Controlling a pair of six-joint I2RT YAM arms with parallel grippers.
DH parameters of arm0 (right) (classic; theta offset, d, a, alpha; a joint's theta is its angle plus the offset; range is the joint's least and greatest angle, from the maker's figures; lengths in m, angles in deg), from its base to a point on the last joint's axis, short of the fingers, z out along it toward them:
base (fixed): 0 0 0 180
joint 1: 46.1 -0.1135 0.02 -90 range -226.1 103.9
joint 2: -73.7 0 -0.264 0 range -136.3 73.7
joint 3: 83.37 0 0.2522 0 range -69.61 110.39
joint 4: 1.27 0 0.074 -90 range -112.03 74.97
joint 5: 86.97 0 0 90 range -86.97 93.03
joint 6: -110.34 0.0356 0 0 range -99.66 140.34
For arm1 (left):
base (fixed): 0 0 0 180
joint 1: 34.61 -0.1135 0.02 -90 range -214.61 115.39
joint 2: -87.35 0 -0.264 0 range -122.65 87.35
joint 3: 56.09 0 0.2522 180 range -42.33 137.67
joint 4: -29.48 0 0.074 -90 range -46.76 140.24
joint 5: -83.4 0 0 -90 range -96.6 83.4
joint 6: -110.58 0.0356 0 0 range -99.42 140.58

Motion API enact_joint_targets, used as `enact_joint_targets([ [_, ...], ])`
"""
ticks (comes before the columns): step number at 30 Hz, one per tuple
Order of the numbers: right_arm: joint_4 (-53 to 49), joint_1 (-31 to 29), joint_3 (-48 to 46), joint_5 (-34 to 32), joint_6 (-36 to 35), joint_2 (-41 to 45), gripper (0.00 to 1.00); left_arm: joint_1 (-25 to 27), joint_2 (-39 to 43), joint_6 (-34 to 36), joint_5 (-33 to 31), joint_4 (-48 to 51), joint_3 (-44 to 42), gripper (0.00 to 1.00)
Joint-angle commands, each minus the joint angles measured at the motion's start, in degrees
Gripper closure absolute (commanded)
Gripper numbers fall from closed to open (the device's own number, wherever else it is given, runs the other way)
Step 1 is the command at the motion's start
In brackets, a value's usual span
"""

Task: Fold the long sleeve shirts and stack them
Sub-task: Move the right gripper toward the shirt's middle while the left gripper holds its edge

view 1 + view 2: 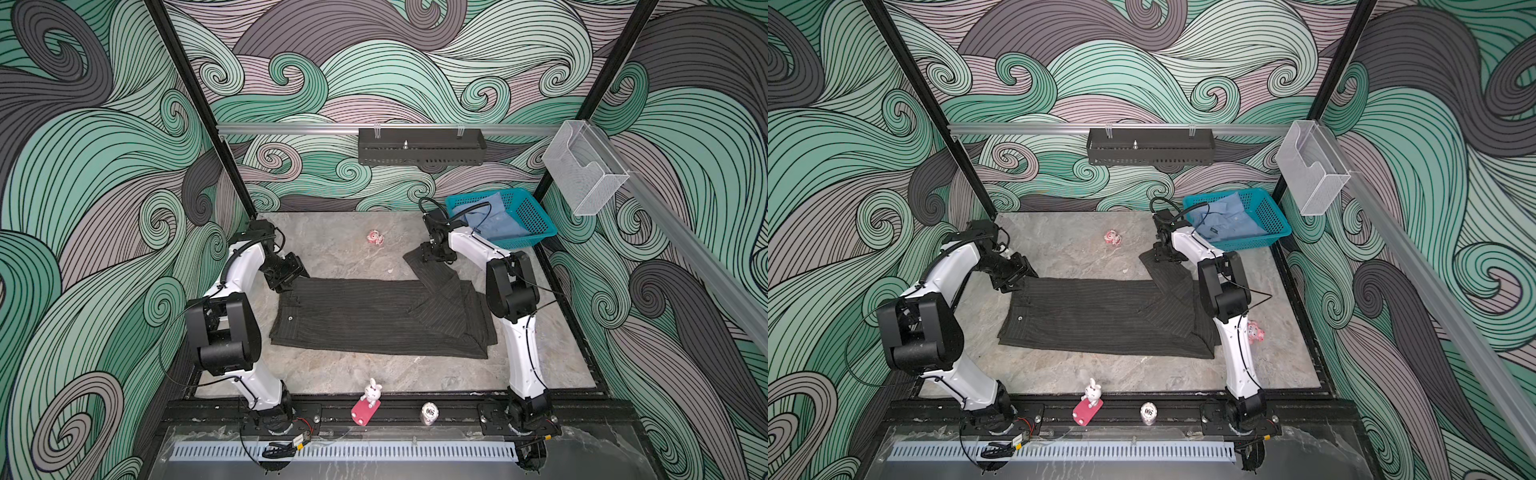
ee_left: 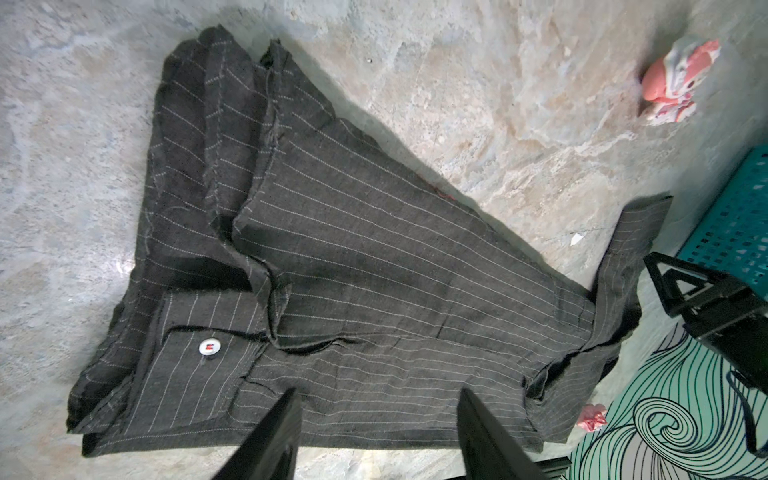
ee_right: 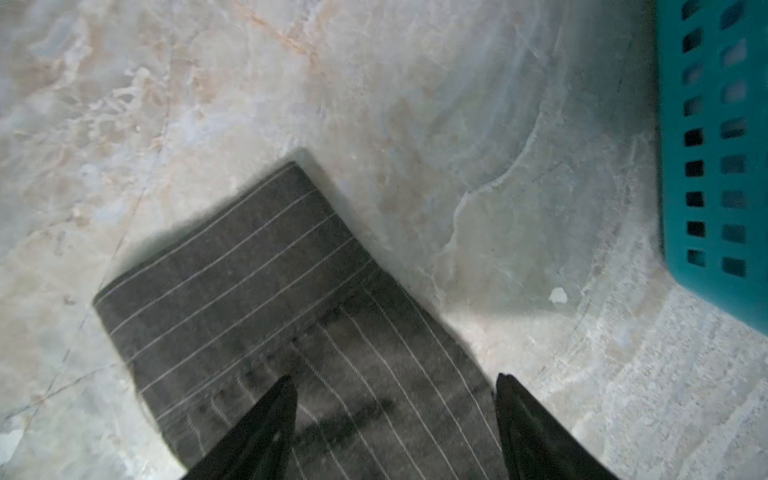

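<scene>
Currently, the left gripper (image 2: 378,392) and the right gripper (image 3: 395,376) both stand released — jaws apart, empty — over the dark pinstriped shirt (image 1: 374,320).

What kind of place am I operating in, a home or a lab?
Most likely a purpose-built robot test cell, not a home: swirl-printed wall panels on a metal frame, the left arm and right arm bolted to a front rail, and a marble-look tabletop holding the pinstriped shirt.
</scene>
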Motion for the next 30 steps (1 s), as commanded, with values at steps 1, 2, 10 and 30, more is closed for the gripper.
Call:
enact_joint_targets([
  [1, -4.53, 0.44, 4.85, -1.13, -1.58, -3.59, 0.24, 0.01, 1.05, 0.83, 0.98, 2.28, 2.61, 0.38],
  [2, -5.43, 0.42, 6.41, -0.90, -1.70, -4.91, 0.25, -0.02, 1.16, 0.82, 0.90, 2.33, 2.87, 0.38],
  [10, -10.74, 0.54, 12.95, -0.93, -2.22, -10.06, 0.57, 0.01, 1.83, 1.34, 0.98, 3.35, 4.53, 0.39],
  [30, -12.11, -17.14, -19.91, -23.65, 9.30, 35.24, 1.00, 0.01, 3.98, 0.41, 4.42, 1.83, 3.14, 0.41],
])
